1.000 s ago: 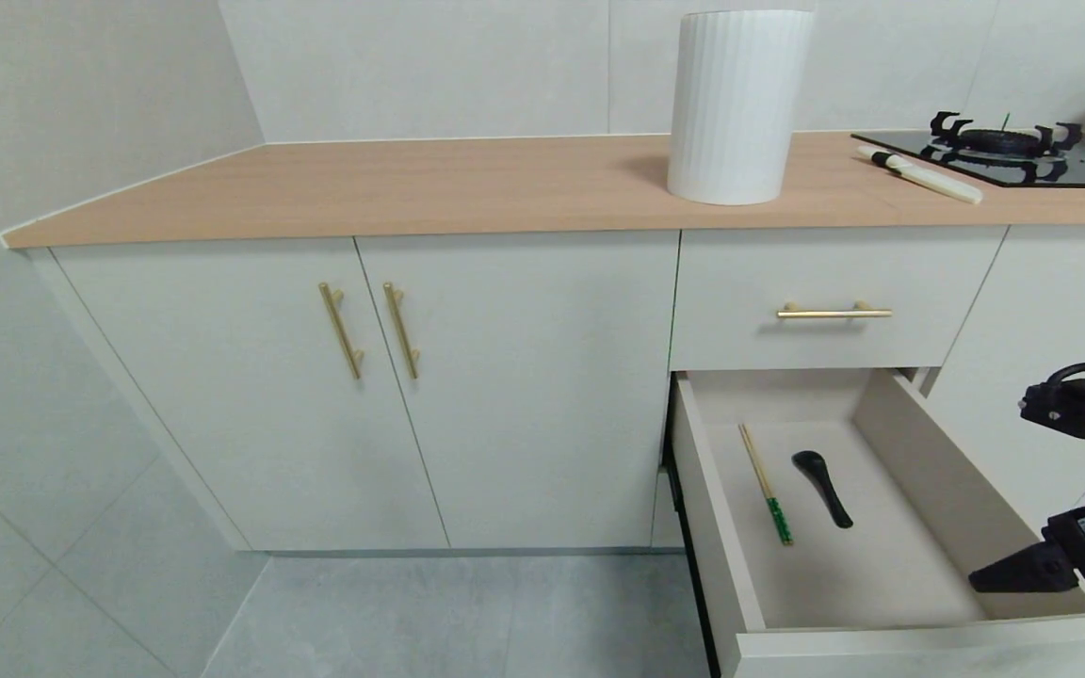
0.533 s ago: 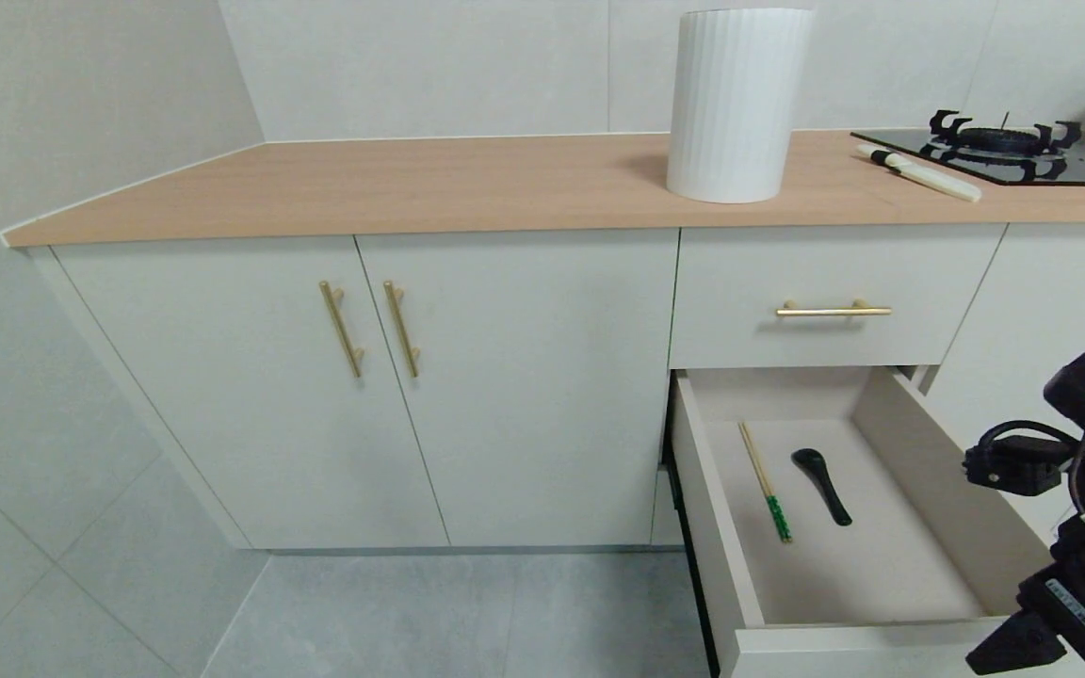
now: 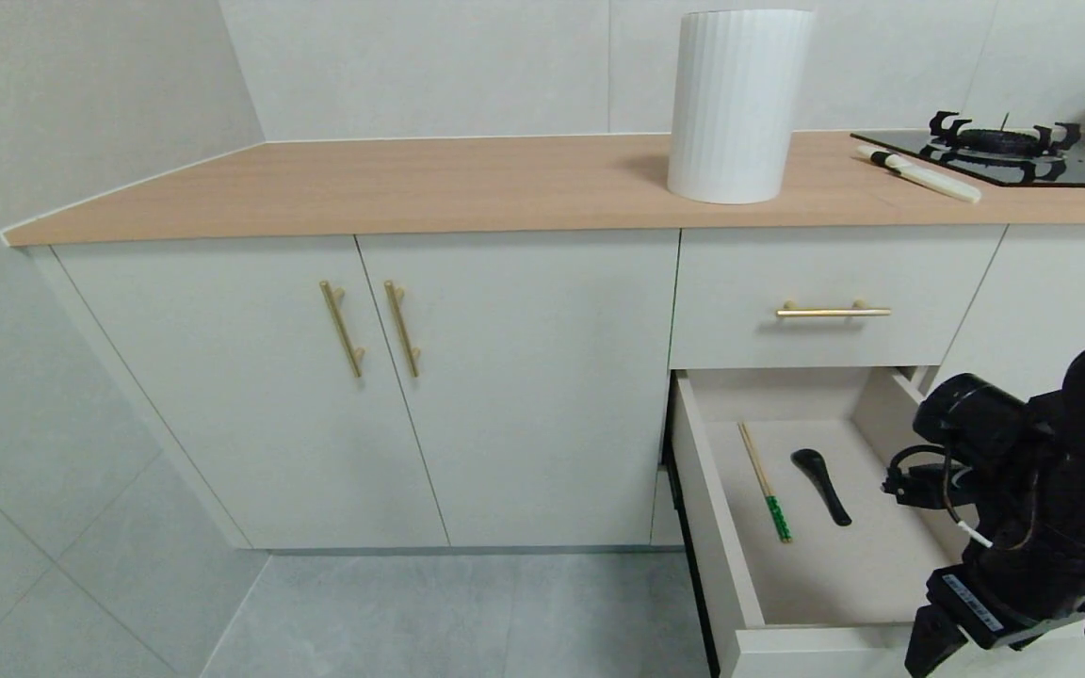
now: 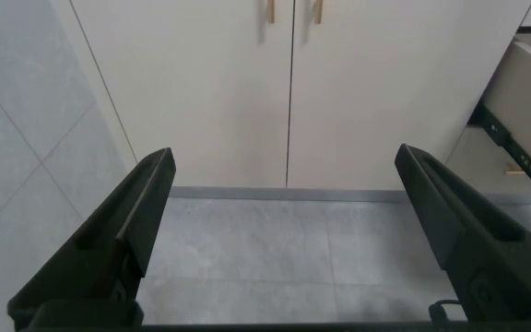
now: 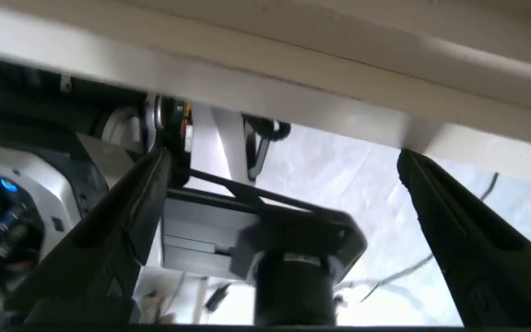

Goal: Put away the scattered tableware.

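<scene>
Open drawer [image 3: 816, 644]: pale, pulled well out below a shut drawer [image 3: 740, 301]. 2 items are held in it, on its bottom. Chopsticks [image 3: 764, 482]: 1 pair, light wood w/ green ends, laid together lengthwise near the drawer's L wall. Spoon [image 3: 822, 485]: black, small, laid just beside the chopsticks, not touching, bowl toward the cabinet.

R gripper [image 5: 284, 161] is seen at the drawer's front R corner, fingers spread wide, nothing held; contact w/ the front can't be told. Both items lie beyond it and to its L, apart.

L gripper [image 4: 284, 157]: fingers also spread, nothing held, over the floor [image 4: 265, 258] before the cabinet doors [image 4: 293, 83]; tableware is well apart from it.
</scene>
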